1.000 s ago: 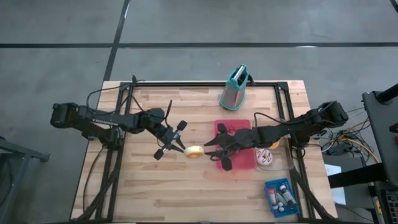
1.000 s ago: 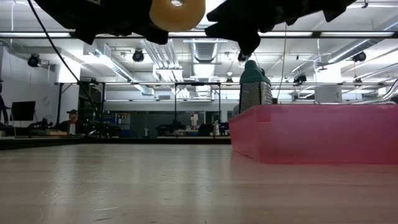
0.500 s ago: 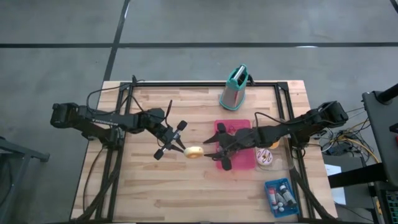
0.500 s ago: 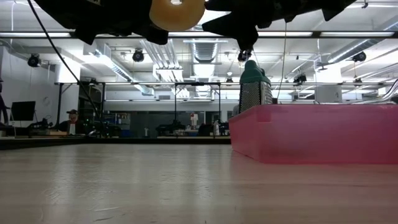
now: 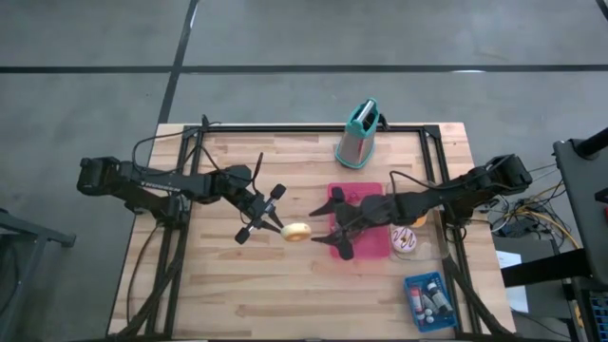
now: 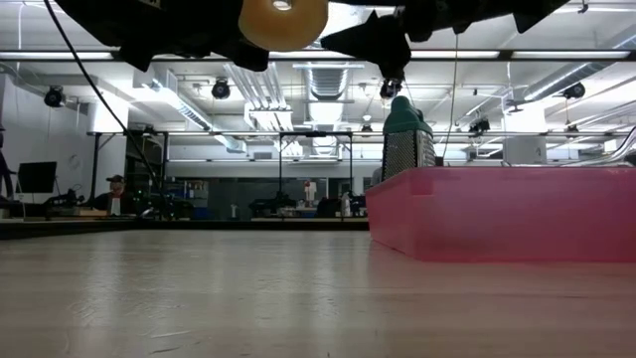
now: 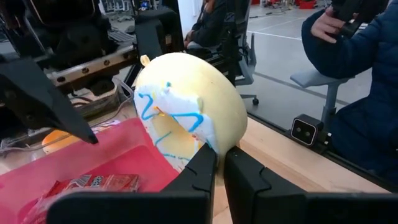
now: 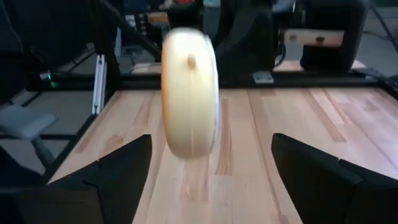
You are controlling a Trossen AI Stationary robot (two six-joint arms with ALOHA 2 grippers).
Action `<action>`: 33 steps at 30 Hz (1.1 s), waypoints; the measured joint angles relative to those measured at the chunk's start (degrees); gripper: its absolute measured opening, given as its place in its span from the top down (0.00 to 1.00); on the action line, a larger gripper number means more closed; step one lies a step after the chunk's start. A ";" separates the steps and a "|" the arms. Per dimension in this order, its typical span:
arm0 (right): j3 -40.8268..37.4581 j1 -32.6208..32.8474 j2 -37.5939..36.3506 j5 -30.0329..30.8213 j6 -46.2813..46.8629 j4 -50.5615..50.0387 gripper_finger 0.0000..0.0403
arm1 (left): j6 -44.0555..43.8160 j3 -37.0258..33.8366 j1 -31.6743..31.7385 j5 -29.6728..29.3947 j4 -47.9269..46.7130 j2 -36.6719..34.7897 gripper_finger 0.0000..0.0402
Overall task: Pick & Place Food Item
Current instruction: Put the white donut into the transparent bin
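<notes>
A pale yellow iced doughnut (image 5: 296,232) with blue squiggles (image 7: 186,112) is held up in the air by my left gripper (image 5: 281,227), which is shut on it, left of the pink tray (image 5: 369,243). My right gripper (image 5: 323,226) is open, its fingers spread just right of the doughnut (image 8: 189,102), over the tray's left edge, touching nothing. The doughnut also shows in the low view (image 6: 283,22), high above the table. My left gripper pinches the doughnut's lower rim (image 7: 202,149) between its two fingers, which come level from the table's left. The doughnut stands on edge above the fingers, lifted clear of the table.
The pink tray (image 6: 497,211) holds a red packet (image 7: 93,183). A teal-topped grater (image 5: 358,136) stands at the far edge. A round iced doughnut and a blue box (image 5: 429,300) lie at the right. People sit beyond the table.
My right gripper has opened wider. The doughnut and my left gripper have kept still.
</notes>
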 joint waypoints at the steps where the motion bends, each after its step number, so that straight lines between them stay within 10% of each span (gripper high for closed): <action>1: 0.00 0.00 0.00 0.00 0.00 0.94 0.18 | 0.00 0.00 0.00 -0.01 0.00 0.00 0.94; 25: 3.41 -0.13 8.83 0.07 -4.34 14.05 0.19 | 0.36 0.59 0.00 -0.05 0.46 -0.02 0.94; 33: 14.84 0.11 12.43 0.10 -3.56 -1.06 0.19 | 0.22 0.08 0.00 -0.05 -0.24 -0.02 0.94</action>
